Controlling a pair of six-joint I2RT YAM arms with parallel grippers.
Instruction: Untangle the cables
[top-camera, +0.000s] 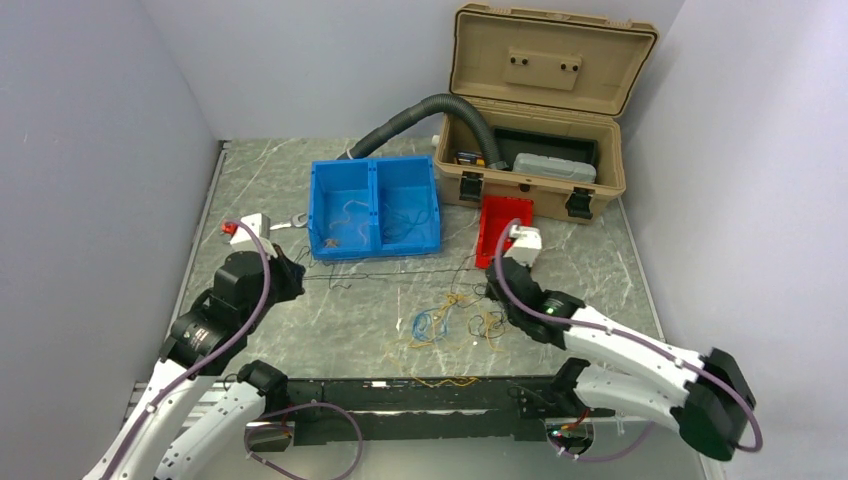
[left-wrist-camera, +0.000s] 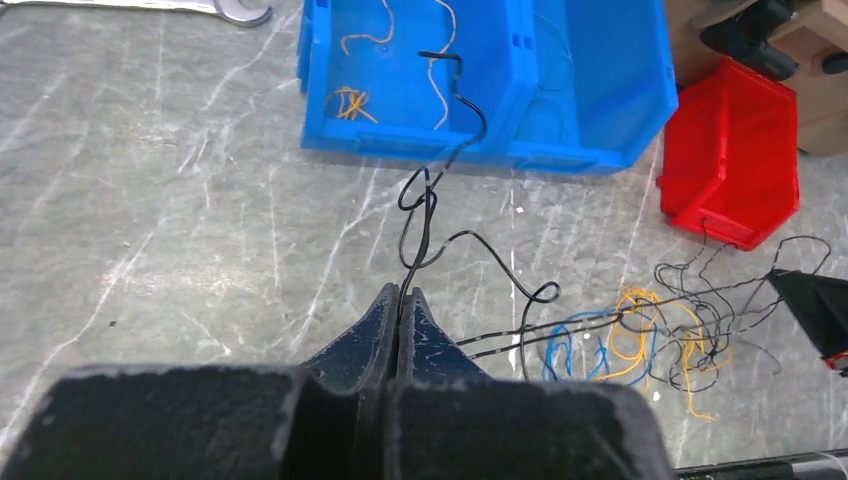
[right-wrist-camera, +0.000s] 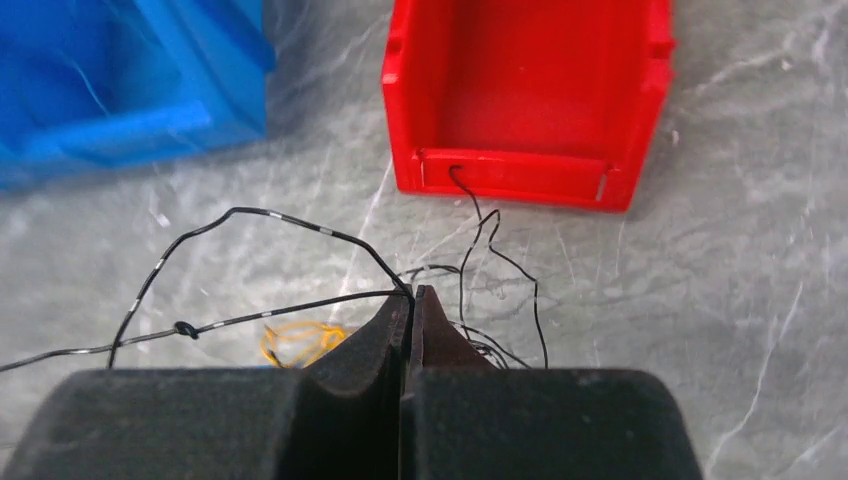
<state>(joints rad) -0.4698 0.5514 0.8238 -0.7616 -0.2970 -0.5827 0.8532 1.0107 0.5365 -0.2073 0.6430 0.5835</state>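
Cables (top-camera: 455, 322) lie in a messy heap on the worktop (top-camera: 300, 340), near the middle of its front edge. Our left gripper (left-wrist-camera: 400, 302) and right gripper (right-wrist-camera: 412, 298) both pinch one black cable (top-camera: 370, 277). It runs sideways between them, just behind the heap.

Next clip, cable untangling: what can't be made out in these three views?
1. Tangle of cables, left wrist view: strands too thin to tell which crosses which.
2. Black cable, right wrist view: one end cut off by the left edge; the stretch inside the shut right gripper hidden by its fingers.
3. Blue bin, right wrist view: blurred, contents unreadable.
4. Toolbox, top view: items inside too small to identify.
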